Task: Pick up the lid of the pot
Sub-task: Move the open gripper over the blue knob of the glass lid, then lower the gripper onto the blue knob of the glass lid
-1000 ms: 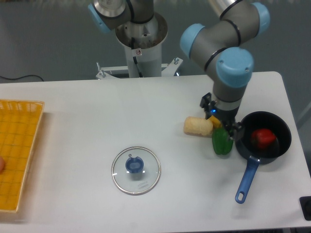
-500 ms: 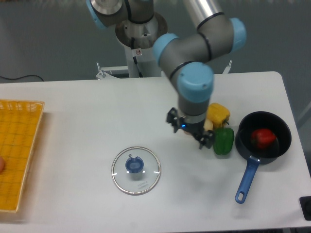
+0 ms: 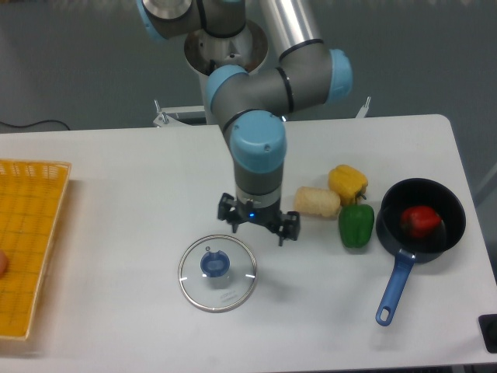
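txt/labels/nos.: none legible | signs/brands: none seen | arm surface: poss. marks, too small to tell

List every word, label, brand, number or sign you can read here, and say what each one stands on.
None can be read.
The pot lid, frying pan and yellow crate show no lettering.
Any marking on the robot arm is too small or blurred to read.

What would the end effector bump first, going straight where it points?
Probably the table beside the lid, since the end effector points down. Depth is unclear, so it might touch the lid instead.
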Robot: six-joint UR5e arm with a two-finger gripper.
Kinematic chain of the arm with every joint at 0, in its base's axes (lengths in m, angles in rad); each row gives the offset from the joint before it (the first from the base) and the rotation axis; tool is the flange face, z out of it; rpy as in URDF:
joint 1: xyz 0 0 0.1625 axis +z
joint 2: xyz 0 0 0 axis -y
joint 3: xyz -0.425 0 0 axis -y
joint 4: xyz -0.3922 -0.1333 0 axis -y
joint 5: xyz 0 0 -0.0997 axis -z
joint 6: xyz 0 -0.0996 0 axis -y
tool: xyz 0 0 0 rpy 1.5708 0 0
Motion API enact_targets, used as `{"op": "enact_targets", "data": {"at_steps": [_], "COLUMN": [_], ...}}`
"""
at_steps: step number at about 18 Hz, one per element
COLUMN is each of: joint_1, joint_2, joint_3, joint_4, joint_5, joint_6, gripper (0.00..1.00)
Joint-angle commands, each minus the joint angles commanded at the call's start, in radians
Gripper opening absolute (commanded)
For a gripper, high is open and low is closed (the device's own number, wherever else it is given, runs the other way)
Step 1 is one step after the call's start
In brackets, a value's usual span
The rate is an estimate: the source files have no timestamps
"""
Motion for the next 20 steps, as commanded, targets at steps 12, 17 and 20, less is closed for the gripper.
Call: {"op": "enact_targets", "data": {"at_steps": [12,17,20], "joint_1": [-0.110,-0.123,-0.123], "joint_2": [-0.017,-0.055,-0.083], "joint_3": [-0.082,-0.068,-0.057], "joint_4": [0.130,0.147,0.147], "joint_5": [0.058,0.081,0.098], "joint_6": [-0.236,-0.259,-0.273], "gripper": [1.00,1.00,1.00]}}
